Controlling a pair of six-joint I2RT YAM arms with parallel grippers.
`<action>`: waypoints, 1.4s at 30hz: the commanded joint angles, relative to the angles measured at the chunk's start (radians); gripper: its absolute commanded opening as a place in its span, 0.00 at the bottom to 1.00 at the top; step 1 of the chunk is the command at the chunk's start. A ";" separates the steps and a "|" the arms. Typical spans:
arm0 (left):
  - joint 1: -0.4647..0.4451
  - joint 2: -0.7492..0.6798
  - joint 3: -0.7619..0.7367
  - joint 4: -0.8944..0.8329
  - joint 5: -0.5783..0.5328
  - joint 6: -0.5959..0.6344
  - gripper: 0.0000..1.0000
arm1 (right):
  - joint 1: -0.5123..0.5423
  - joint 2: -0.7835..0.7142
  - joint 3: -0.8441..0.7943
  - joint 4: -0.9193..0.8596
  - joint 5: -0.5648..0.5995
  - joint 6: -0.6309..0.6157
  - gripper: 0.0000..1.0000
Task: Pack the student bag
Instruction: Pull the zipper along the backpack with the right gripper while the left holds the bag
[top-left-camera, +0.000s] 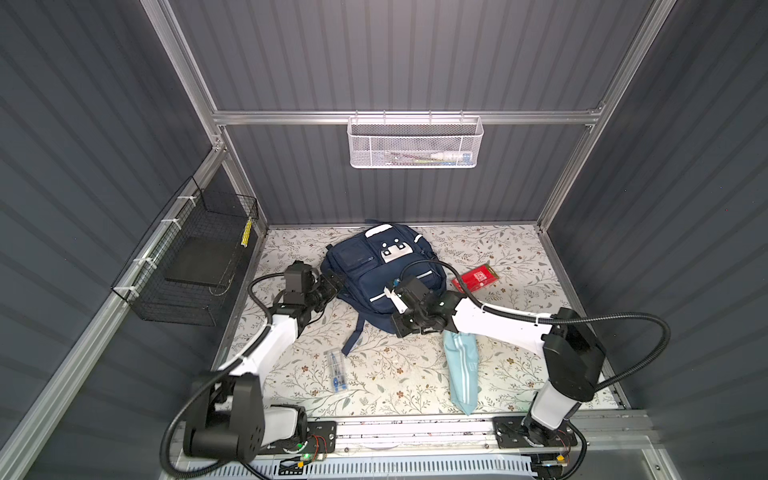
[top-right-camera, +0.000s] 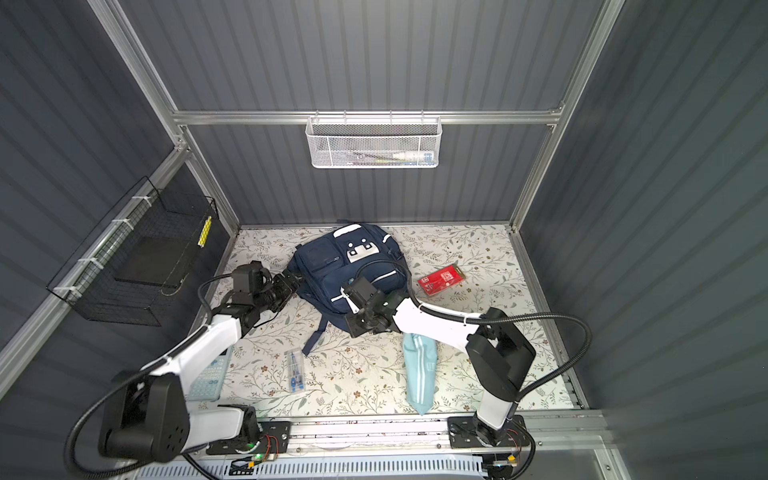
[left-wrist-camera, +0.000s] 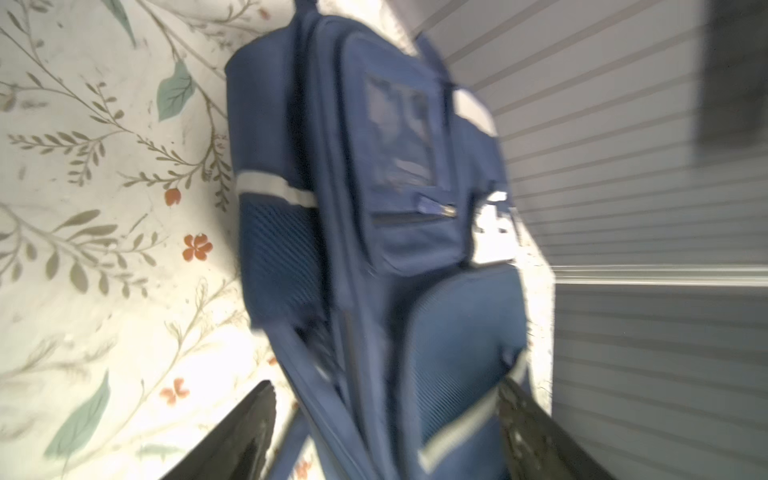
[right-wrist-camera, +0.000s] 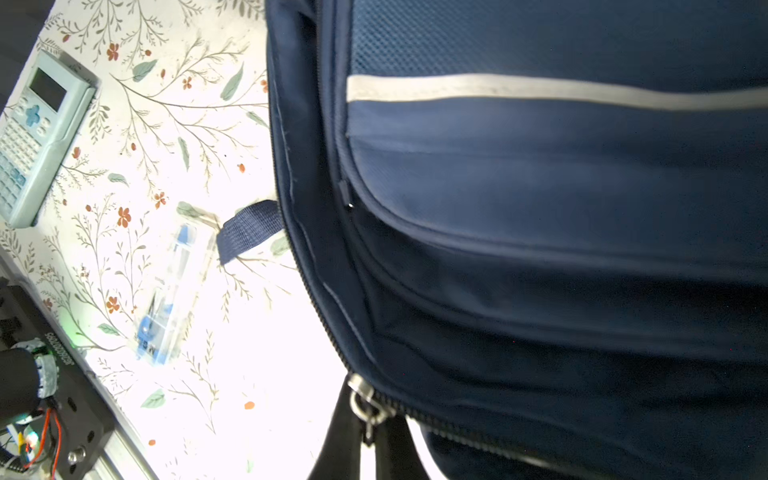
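The navy student bag (top-left-camera: 374, 266) (top-right-camera: 332, 270) lies flat on the floral table, front pockets up, near the back wall. My left gripper (top-left-camera: 334, 284) (top-right-camera: 291, 280) is at the bag's left side. In the blurred left wrist view it (left-wrist-camera: 386, 384) is open, its fingers (left-wrist-camera: 249, 432) spread wide on either side of the bag's (left-wrist-camera: 374, 249) edge. My right gripper (top-left-camera: 395, 328) (top-right-camera: 351, 328) is at the bag's near end. In the right wrist view it (right-wrist-camera: 368, 432) is shut on the metal zipper pull (right-wrist-camera: 365, 409) of the bag's (right-wrist-camera: 540, 208) main zip.
A light-blue striped pouch (top-left-camera: 461, 370) lies under my right arm. A red packet (top-left-camera: 476, 277) is right of the bag. A clear case with blue tools (top-left-camera: 336, 370) and a calculator (top-right-camera: 210, 374) lie near the front left. A white mesh basket (top-left-camera: 415, 141) and a black wire basket (top-left-camera: 187, 266) hang on the walls.
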 joint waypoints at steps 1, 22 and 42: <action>-0.069 -0.053 -0.100 -0.070 0.040 -0.099 0.84 | 0.014 0.029 0.076 0.067 -0.038 0.021 0.00; -0.092 0.026 -0.072 0.027 0.123 -0.123 0.00 | -0.168 -0.091 -0.171 0.091 -0.058 0.071 0.00; 0.090 0.112 -0.002 -0.038 0.270 0.006 0.02 | -0.421 -0.178 -0.274 0.054 -0.063 -0.086 0.00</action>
